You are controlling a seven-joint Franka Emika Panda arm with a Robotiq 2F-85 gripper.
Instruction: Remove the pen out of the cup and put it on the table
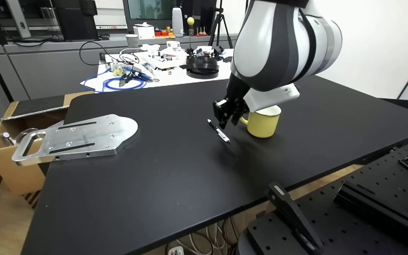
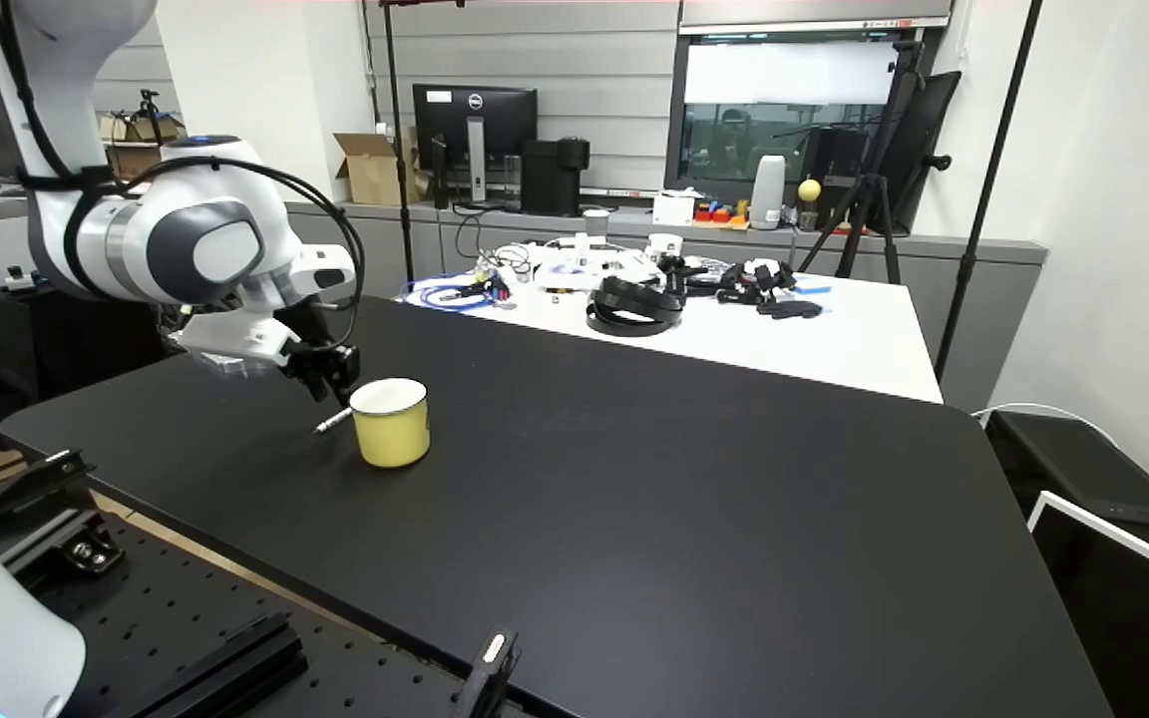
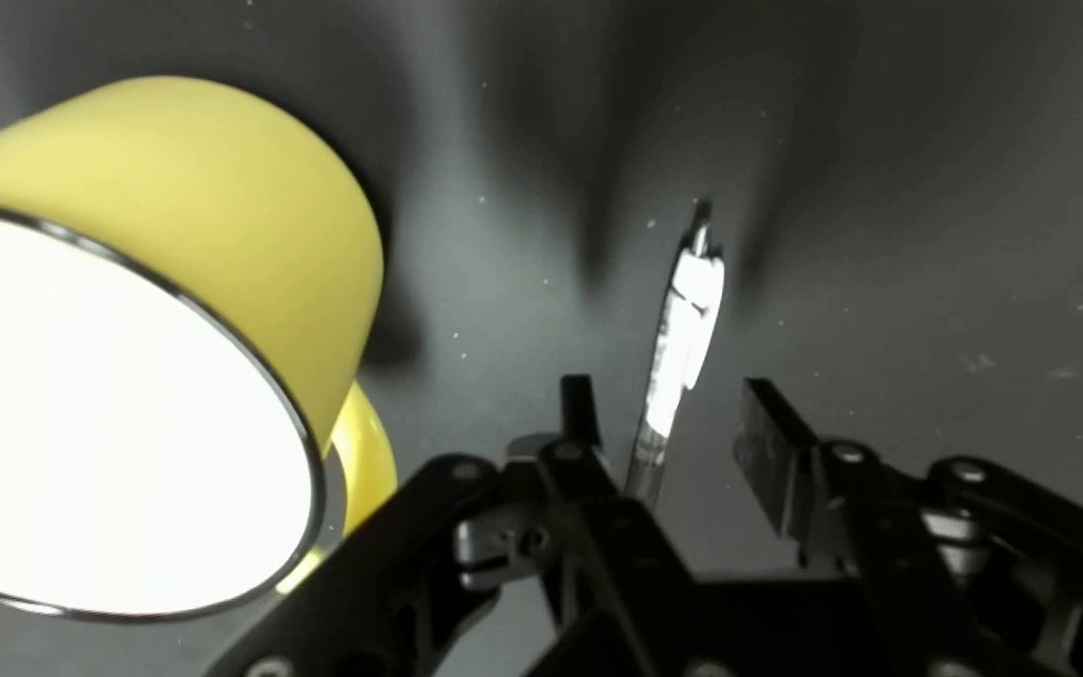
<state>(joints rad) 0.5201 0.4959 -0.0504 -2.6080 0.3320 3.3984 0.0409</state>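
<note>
The pen lies flat on the black table [image 1: 147, 198], outside the cup. It shows in both exterior views, whitish with a dark part [image 1: 221, 134] [image 2: 333, 421]. The yellow-green cup [image 1: 262, 124] stands upright beside it, its handle toward the pen; it shows in the other views [image 2: 392, 436] [image 3: 231, 207]. My gripper [image 1: 228, 123] is open and empty, just above the pen, beside the cup; it also shows in an exterior view [image 2: 330, 389]. In the wrist view the pen [image 3: 678, 348] lies between the open fingers [image 3: 667, 400], its dark end hidden behind the left finger.
A silver metal plate with a handle [image 1: 83, 136] lies at the table's left edge. A white cluttered table [image 2: 834, 344] adjoins the back edge. A black perforated base board [image 1: 331, 219] runs along the front edge. A cardboard box [image 1: 16, 170] stands beside the table.
</note>
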